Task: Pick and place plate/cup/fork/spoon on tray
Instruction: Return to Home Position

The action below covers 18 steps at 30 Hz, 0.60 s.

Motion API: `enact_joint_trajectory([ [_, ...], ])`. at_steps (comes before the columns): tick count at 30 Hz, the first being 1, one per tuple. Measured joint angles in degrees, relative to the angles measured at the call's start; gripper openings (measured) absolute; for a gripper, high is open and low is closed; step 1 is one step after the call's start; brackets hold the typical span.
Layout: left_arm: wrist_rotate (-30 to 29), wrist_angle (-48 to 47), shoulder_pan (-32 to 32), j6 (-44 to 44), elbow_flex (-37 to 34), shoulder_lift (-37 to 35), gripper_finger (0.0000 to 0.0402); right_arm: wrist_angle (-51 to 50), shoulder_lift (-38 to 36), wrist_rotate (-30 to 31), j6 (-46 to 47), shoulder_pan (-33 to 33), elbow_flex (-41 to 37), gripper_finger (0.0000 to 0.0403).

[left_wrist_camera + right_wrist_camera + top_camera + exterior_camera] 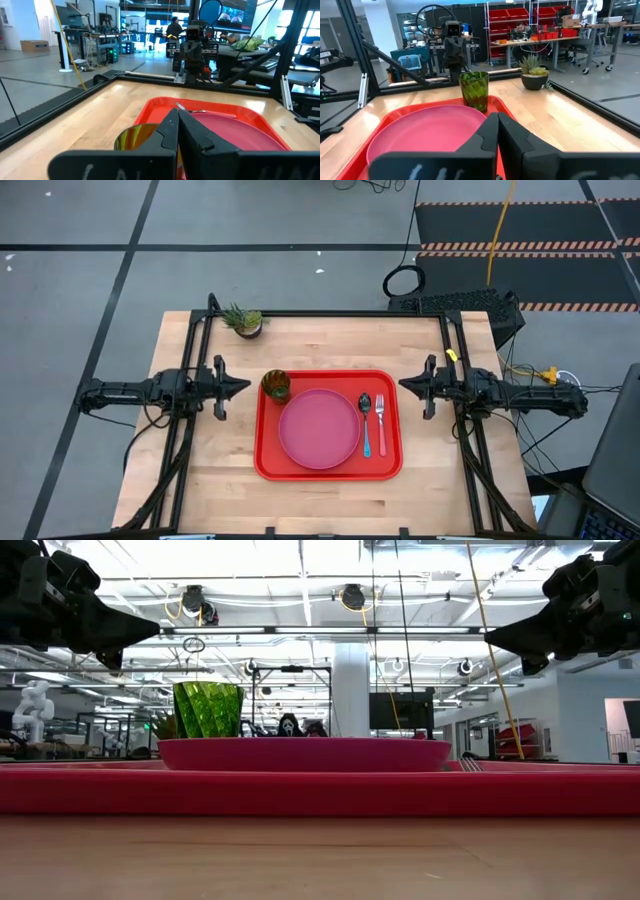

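Note:
The red tray [268,465] lies in the middle of the table. On it rest the pink plate [319,428], the green cup [276,386] upright at its far left corner, the blue-handled spoon [366,425] and the pink-handled fork [381,423] side by side at its right. My left gripper [245,387] is shut and empty, raised off the tray's left edge near the cup. My right gripper [403,385] is shut and empty, raised off the tray's right edge. The plate [427,132] and cup [474,90] also show in the right wrist view.
A small potted spiky plant [243,321] stands at the table's far edge, left of centre. Bare wood lies at the tray's left, right and near sides. Black frame rails [330,313] run along the far edge and down both sides.

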Motion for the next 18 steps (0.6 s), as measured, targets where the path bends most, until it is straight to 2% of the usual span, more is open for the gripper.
enact_joint_trajectory([
  [10,0.22,-0.01,0.00,0.89,-0.02,0.25,0.0005,-0.02,0.00,-1.18,0.02,-0.02,0.00,0.0000],
  [18,0.23,0.22,0.00,6.24,-0.04,0.25,0.0005,-0.04,0.00,-1.11,1.79,-0.02,0.00,0.0000],
])
